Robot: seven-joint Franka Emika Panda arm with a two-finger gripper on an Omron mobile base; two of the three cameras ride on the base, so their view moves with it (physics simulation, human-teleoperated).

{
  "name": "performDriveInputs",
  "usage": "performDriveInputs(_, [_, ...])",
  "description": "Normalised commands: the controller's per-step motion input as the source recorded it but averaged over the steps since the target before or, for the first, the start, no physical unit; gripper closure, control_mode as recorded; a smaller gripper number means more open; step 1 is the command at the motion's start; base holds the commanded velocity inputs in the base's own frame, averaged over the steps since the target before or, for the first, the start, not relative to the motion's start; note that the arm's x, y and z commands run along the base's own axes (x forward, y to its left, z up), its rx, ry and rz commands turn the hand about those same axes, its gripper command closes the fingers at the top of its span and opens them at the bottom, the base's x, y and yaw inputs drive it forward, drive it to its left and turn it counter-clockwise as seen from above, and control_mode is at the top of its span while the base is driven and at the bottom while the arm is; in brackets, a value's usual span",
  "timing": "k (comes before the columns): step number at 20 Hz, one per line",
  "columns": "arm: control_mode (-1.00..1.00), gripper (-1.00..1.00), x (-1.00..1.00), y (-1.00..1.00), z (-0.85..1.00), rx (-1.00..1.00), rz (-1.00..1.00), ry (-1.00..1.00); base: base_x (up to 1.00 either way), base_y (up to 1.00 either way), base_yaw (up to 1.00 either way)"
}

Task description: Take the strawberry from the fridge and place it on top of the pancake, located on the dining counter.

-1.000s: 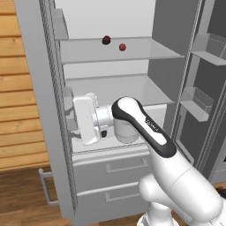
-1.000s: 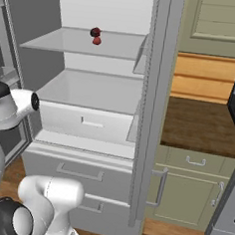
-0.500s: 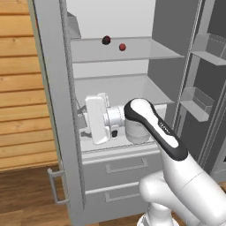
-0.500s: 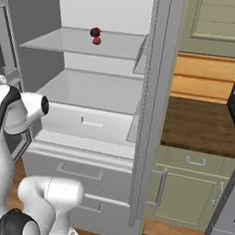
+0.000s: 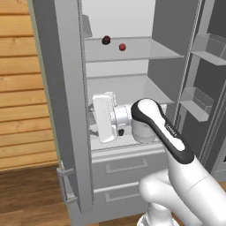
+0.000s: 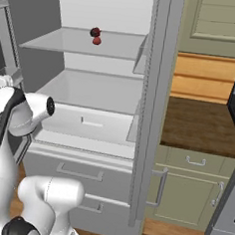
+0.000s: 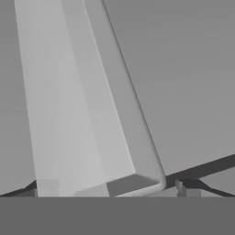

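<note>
Locating target: the strawberry point(image 5: 122, 47) is lying on the upper glass shelf point(image 5: 141, 50) of the fridge point(image 5: 62, 110), just beside a darker maroon lump point(image 5: 106, 40).
Bearing from fingers: the gripper point(image 5: 95, 126) is pointing at the left door's inner edge, one level lower; the strawberry is sitting above and to its right.
Fingers: standing wide, carrying nothing.
Long axis: roundish, none telling.

Even, flat rendered light; soft shadows inside fridge point(image 5: 132, 88); hand view grey, low contrast, slightly soft.
</note>
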Motion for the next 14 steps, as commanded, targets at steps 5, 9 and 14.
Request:
performDriveInputs(5, [-1.0,-1.0,-0.12,0.33,-0.05,0.0,0.0,0.0,0.0,0.0,0.0])
performDriveInputs(9, [-1.0,-1.0,-0.13,0.38,-0.02,0.01,0.0,0.0,0.0,0.0,0.0])
performDriveInputs(14, [-1.0,-1.0,0.0,0.53,0.0,0.0,0.0,-0.03,0.0,0.0,0.0])
